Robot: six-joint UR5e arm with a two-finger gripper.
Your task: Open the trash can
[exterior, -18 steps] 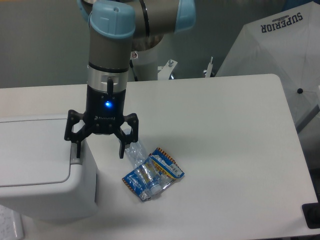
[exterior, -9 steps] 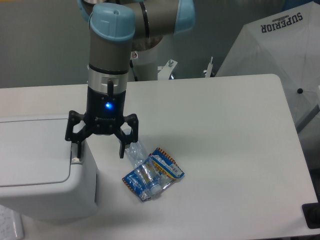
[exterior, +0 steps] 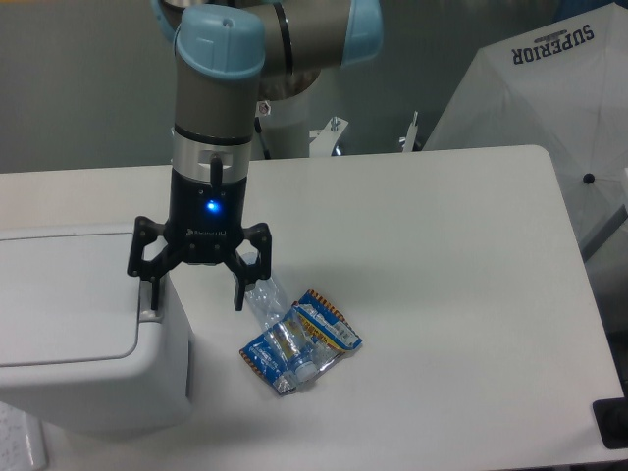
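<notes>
The trash can (exterior: 78, 334) is a large white boxy bin at the left edge of the table, its flat lid down. Its grey push-bar (exterior: 147, 294) runs along the lid's right edge. My gripper (exterior: 194, 296) hangs at a tilt with its jaws spread wide and nothing between them. The left finger (exterior: 149, 294) is on or right at the push-bar. The right finger (exterior: 238, 292) hangs beside the can over the table.
A clear plastic bottle (exterior: 280, 334) and blue snack wrappers (exterior: 314, 339) lie on the white table just right of the gripper. A white umbrella (exterior: 549, 108) stands at the far right. A dark object (exterior: 610, 424) sits at the table's front right corner.
</notes>
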